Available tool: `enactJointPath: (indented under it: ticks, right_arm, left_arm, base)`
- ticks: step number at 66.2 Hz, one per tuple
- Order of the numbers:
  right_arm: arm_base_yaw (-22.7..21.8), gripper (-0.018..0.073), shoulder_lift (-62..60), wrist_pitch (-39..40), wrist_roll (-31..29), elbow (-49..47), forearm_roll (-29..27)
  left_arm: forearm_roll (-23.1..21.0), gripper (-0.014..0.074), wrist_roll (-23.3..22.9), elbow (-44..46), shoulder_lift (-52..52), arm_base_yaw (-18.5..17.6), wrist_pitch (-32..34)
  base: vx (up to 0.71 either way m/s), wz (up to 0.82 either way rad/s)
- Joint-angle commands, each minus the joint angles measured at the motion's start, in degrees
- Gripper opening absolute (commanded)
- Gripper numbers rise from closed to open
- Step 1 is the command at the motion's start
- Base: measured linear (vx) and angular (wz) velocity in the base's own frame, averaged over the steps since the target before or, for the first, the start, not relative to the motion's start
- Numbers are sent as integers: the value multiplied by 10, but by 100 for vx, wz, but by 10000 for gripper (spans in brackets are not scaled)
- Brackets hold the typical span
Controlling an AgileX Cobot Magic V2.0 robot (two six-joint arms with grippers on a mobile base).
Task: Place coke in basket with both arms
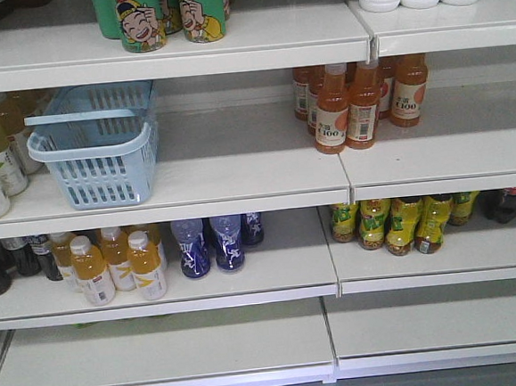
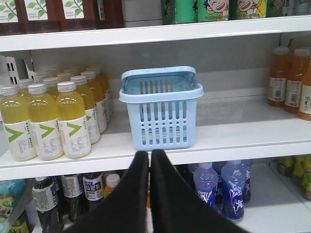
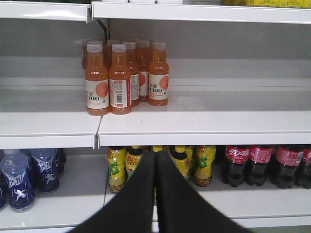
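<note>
None of the task is judged done: the coke (image 3: 236,164) is seen on the lower shelf (image 3: 272,200), the basket (image 2: 163,126) appears empty, and the left end effector (image 2: 149,155) and right end effector (image 3: 155,156) are pressed together, unloaded.

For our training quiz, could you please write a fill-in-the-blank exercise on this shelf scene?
The basket is light ____.
The coke stands one shelf ____ the orange drinks.
The left gripper and the right gripper both have their jaws ____.
Missing words: blue; below; shut.
</note>
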State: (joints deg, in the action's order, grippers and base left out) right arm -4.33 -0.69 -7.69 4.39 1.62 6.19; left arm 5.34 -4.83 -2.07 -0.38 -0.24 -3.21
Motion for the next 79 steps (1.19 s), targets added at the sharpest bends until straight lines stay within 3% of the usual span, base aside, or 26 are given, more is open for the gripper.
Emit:
enactJointPath:
  ticks: [1,79]
  right_arm:
    - [-1,-9,-8,43,-2,9,4]
    - [-1,-9,-8,43,-2,9,4]
  left_arm:
    - [-1,-6,1,-3,-12,-1,39]
    - [-1,-6,1,-3,-12,-1,39]
  base:
    - [4,0]
    - [2,0]
